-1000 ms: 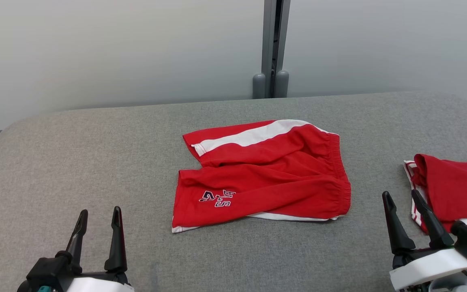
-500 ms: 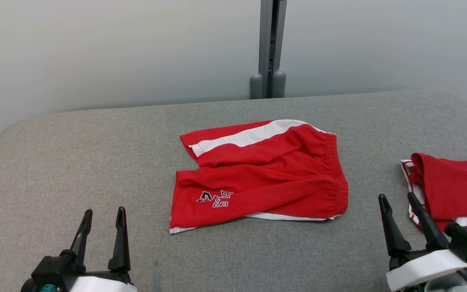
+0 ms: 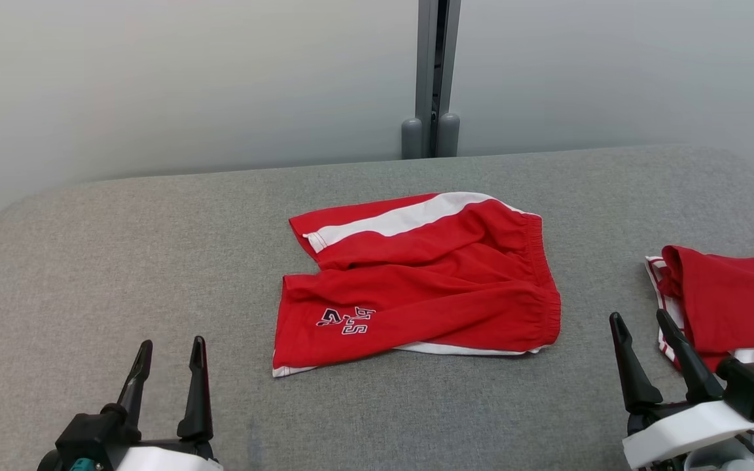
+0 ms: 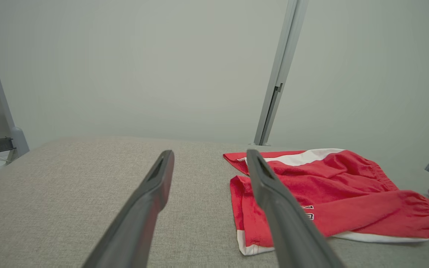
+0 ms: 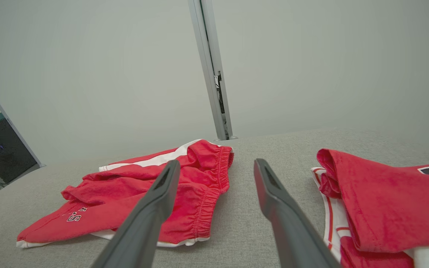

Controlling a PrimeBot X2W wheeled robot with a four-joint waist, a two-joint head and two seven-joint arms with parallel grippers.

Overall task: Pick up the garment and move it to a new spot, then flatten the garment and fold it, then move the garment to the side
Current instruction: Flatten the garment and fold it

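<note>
Jaws: both pairs stand spread wide and hold nothing; the left gripper [image 3: 173, 342] sits low at the near left and the right gripper [image 3: 638, 316] low at the near right, both clear of cloth.
Shorts, place: the shorts [image 3: 416, 281] lie mid-pad [image 3: 122, 248], well apart from the left gripper and somewhat nearer the right one.
Risk, wrong cloth: the right gripper is just beside a jersey [image 3: 730, 301], also red. A careless reach from there could snag or drag it.
Risk, single layer: the shorts look doubled over, so a shallow pinch may take only the top layer. The rest would then trail or fall open on the lift.
Risk, bunching: soft cloth on a coarse pad would likely ruck up if dragged rather than raised.
Shorts, look: red, with a white stripe along the far edge, dark lettering near the left hem, a gathered waistband at the right and white trim peeking out along the near edge. They are rumpled, with long creases across the middle.
</note>
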